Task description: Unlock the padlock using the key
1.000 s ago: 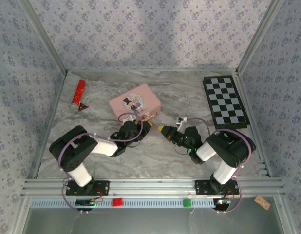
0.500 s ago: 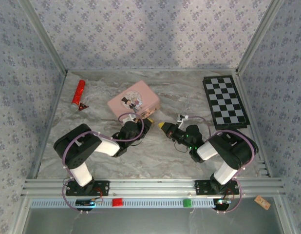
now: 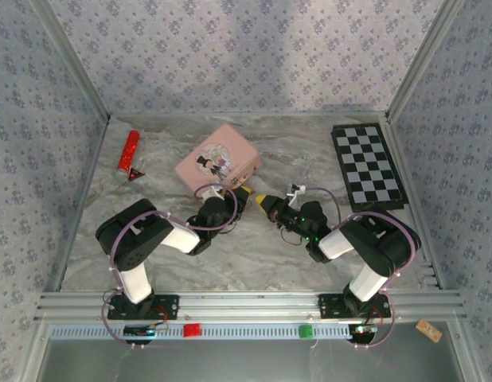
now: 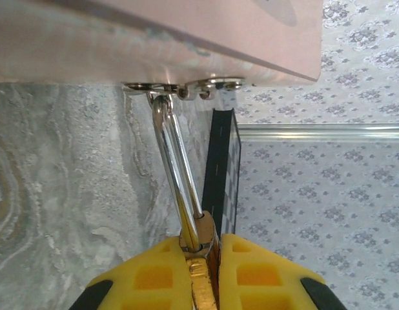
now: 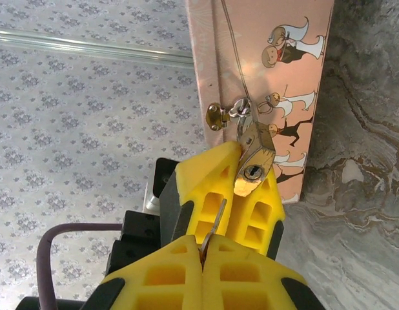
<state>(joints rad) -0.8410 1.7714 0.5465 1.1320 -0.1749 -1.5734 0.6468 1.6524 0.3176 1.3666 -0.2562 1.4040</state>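
Note:
The brass padlock is pinched between my left gripper's yellow fingers, which are shut on its body. Its grey shackle runs up through the hasp of the pink box. In the right wrist view the padlock shows its keyhole end toward me. My right gripper is shut on the key, whose thin blade points up at the keyhole and stops just short of it. From above, the left gripper and right gripper face each other tip to tip in front of the box.
A checkerboard lies at the back right. At the back left are a red stick and a small red triangle. The wrinkled grey sheet covers the table, with patterned walls on three sides.
Both grippers have crept away from the bases and closer together. The right one has carried the key leftward toward the padlock, and the pink box has turned slightly.

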